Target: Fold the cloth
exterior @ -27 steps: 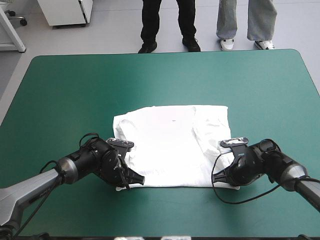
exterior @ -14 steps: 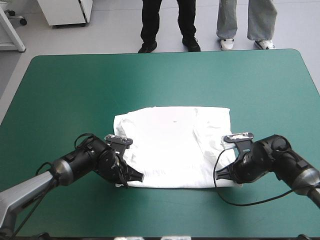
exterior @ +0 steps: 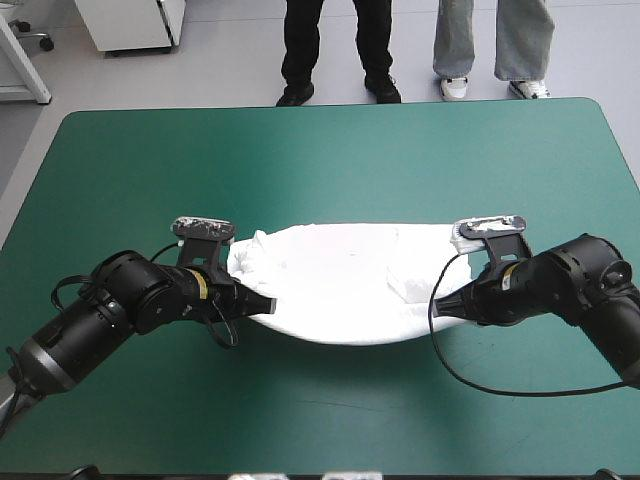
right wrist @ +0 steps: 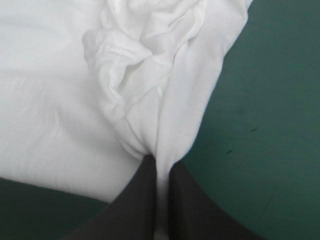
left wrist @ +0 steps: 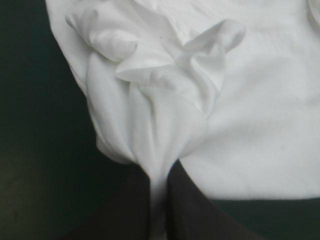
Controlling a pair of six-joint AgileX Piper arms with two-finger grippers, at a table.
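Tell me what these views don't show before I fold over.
- High view: whether the far edge of the T-shirt lies on the teal-green cover; the angle hides any gap.
- High view: the cover beneath the sagging middle, hidden by the cloth.
- Wrist views: how many layers the left gripper and right gripper pinch; bunched folds hide them.
- Wrist views: the T-shirt's outline, cut off at the edges.
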